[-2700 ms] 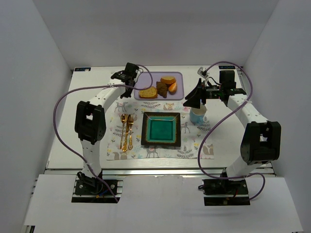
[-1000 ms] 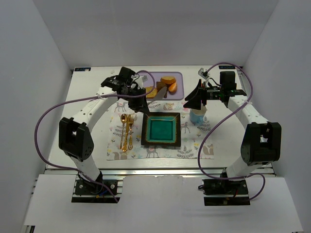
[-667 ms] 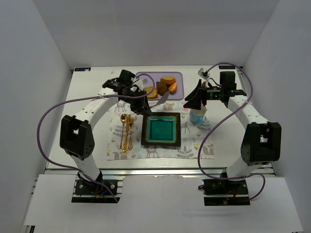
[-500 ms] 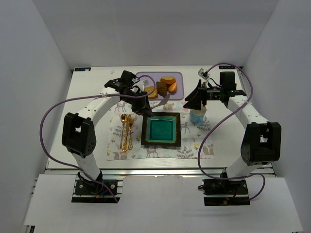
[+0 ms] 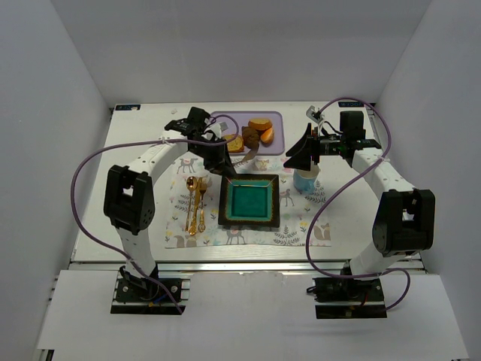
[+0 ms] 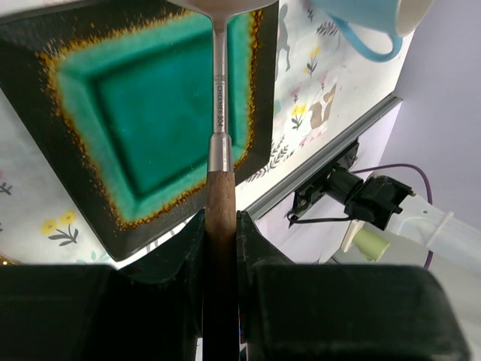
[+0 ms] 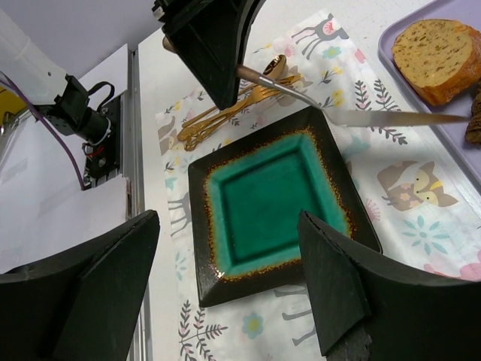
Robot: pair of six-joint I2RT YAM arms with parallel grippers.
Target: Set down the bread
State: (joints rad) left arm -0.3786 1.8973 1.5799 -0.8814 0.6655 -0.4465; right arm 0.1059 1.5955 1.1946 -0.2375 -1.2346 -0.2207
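The bread [image 5: 232, 143] lies on the left part of the purple tray [image 5: 276, 120]; it also shows in the right wrist view [image 7: 440, 60]. My left gripper [image 5: 217, 162] is shut on the wooden handle [image 6: 220, 226] of a metal spatula. Its blade [image 7: 391, 116] reaches toward the tray, just below the bread, and I cannot tell whether it touches. The teal square plate [image 5: 249, 201] sits bare on the placemat, right under the spatula [image 6: 128, 113]. My right gripper [image 5: 298, 153] is open and empty, over the plate in its own view [image 7: 225, 218].
A dark brown chunk [image 5: 250, 137] and orange glossy pieces [image 5: 261, 125] share the tray. Gold cutlery [image 5: 195, 201] lies left of the plate on the patterned placemat [image 5: 297, 226]. A blue cup [image 5: 306, 180] stands right of the plate, under the right gripper.
My left arm came from the tray's left edge to between tray and plate; it now holds the spatula. In the last second its elbow folded in. The right arm stayed still.
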